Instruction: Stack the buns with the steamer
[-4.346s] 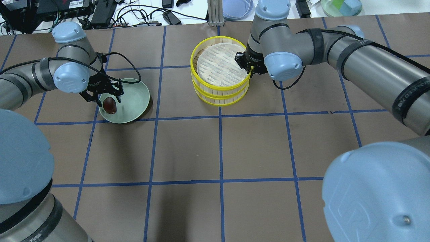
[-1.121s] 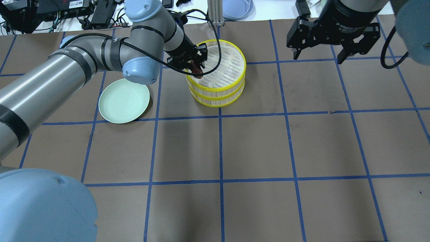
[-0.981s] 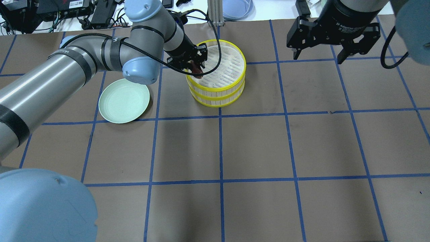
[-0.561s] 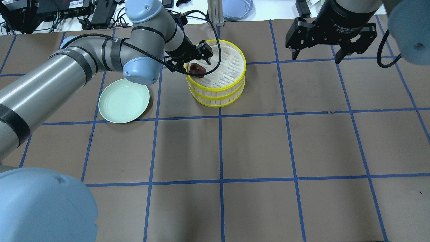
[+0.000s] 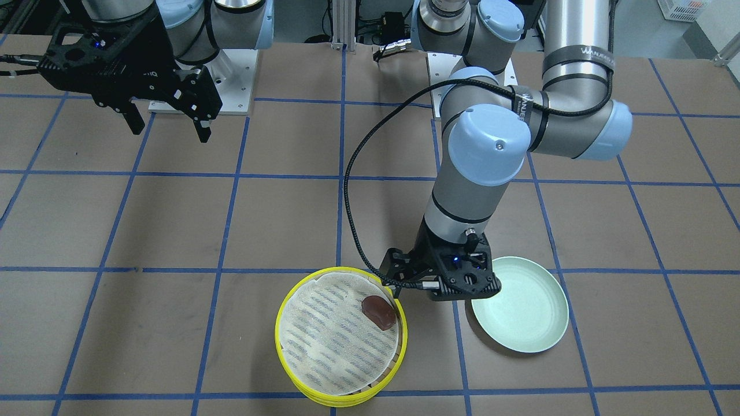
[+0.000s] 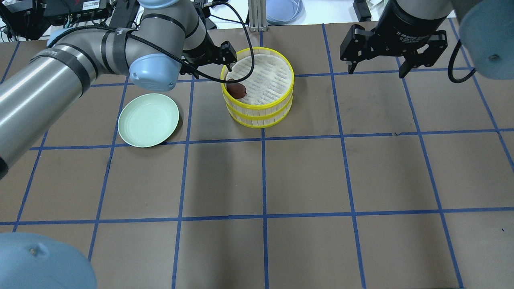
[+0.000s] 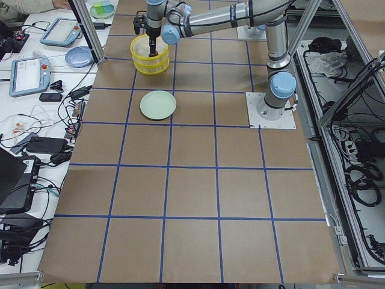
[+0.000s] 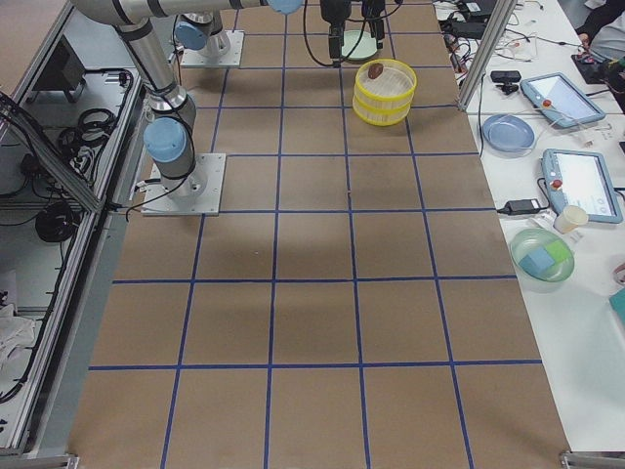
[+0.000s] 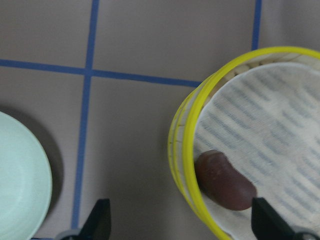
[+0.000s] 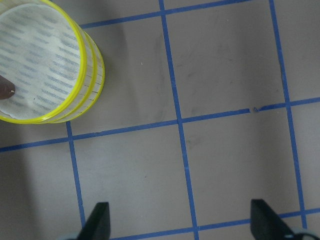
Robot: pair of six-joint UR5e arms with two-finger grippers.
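Observation:
The steamer [image 6: 261, 105] stands as two stacked yellow-rimmed tiers at the far middle of the table. The dark reddish-brown bun [image 6: 237, 89] lies on the top tier's white cloth, against the rim on its left side; it also shows in the front view [image 5: 378, 312] and the left wrist view [image 9: 225, 181]. My left gripper [image 6: 209, 69] is open and empty, raised just left of the steamer's rim [image 9: 184, 165]. My right gripper [image 6: 376, 72] is open and empty, high above the table right of the steamer. The pale cream bun is out of view.
An empty mint-green plate [image 6: 148, 120] lies left of the steamer. Cables, electronics and a blue dish [image 6: 283, 10] sit beyond the table's far edge. Blue tape lines grid the brown table cover.
My left gripper has opened, let go of the brown bun onto the top tier's cloth, and drawn back left and up. The right gripper has let go of the steamer and moved up and right.

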